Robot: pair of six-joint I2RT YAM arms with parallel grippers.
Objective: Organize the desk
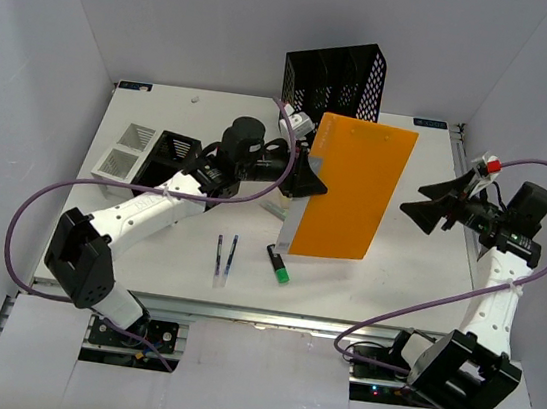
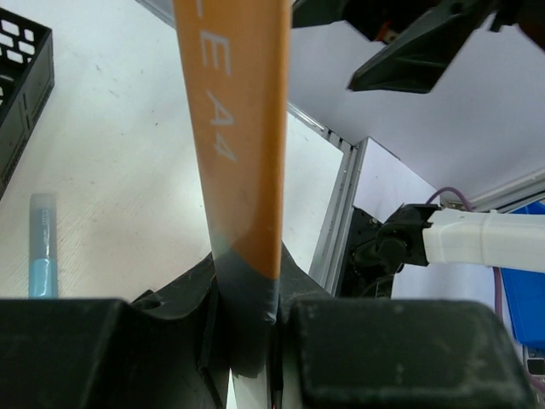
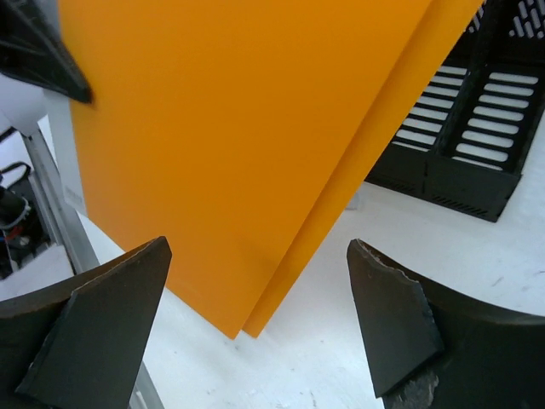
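L jaws were clamped on orange A4 folder (image 1: 351, 190) by its spine, held clear above worktop (image 1: 214, 116). R jaws stood wide apart, near its right, facing its broad side; black mesh file holder (image 1: 336, 77) behind.

Top view: bright, even light from overhead. White tabletop (image 1: 145, 258) close to overexposed. Shadows under folder (image 1: 351, 190) and pens (image 1: 225, 255) faint, soft-edged. Glare along front rail (image 1: 259, 316).
Left wrist view: left hand (image 2: 251, 328) near-black, detail lost. Folder edge close to lens, slightly soft. Background bright.
Right wrist view: orange saturated, flat. Right hand (image 3: 255, 247) dark, soft at the edges. File holder (image 3: 464, 136) reasonably sharp.
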